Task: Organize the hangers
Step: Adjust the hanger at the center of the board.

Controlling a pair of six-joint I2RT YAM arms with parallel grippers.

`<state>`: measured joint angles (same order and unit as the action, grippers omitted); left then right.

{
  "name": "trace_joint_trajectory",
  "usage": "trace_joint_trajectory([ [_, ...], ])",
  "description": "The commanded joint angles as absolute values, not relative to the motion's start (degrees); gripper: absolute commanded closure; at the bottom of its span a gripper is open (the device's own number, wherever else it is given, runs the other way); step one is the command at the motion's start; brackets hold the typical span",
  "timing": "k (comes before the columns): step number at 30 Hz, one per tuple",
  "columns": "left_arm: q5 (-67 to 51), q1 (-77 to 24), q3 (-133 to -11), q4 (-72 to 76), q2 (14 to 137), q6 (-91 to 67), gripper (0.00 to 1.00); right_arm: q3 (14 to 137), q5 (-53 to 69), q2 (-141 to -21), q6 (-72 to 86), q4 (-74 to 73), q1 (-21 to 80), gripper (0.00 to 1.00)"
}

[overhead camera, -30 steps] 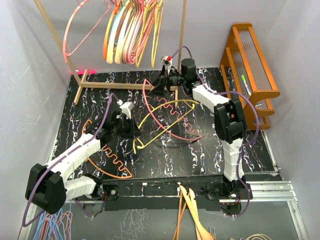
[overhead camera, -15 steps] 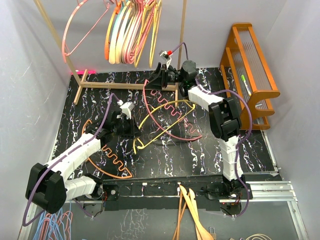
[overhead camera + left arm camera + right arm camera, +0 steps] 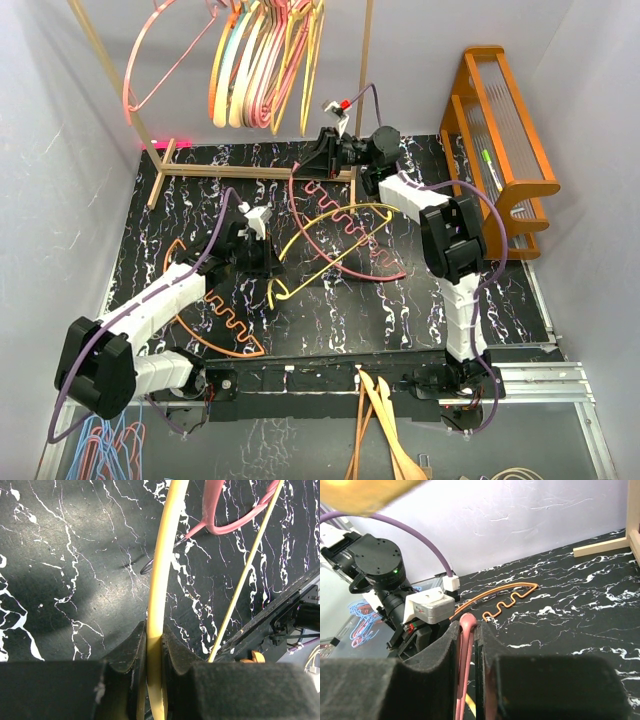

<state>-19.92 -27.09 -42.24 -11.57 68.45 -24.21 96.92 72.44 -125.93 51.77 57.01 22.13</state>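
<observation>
Orange wavy-barred hanger (image 3: 232, 322) lies flat at left on the black marbled bench (image 3: 400, 310). Left tool (image 3: 154, 645) clamps the thin yellow hanger (image 3: 159, 580), which crosses the pink hanger (image 3: 211, 515) pinched by the right tool (image 3: 466, 630). Pastel hangers (image 3: 262, 70) hang from the wooden frame (image 3: 364, 60) behind, and a slatted rack (image 3: 500, 140) stands at right.

Overhead view plus two wrist close-ups
Top looks down from behind; both wrist cameras skim low over the same black table (image 3: 380, 310).
</observation>
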Motion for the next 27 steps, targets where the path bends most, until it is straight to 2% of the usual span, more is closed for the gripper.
trace_joint_trajectory([
  [1,-21.37,-27.25,-41.06,-8.95,68.83,-25.02,1.00,95.61,71.32,-116.47,53.17,63.82,19.55,0.92],
  [10,-30.95,-27.85,-35.70,-0.06,74.65,-30.58,1.00,90.88,67.18,-108.90,61.30,75.93,18.26,0.92],
  [15,-32.61,-29.46,-35.33,2.38,76.07,-32.99,1.00,89.71,68.56,-105.03,62.16,78.12,17.92,0.92],
  [19,-40.03,-30.14,-34.86,7.77,77.68,-35.98,1.00,86.20,70.08,-102.35,65.61,84.13,16.91,0.92],
  [27,-45.17,-38.58,-37.97,18.15,77.88,-42.47,1.00,74.55,69.48,-98.07,66.67,93.11,16.79,0.91],
])
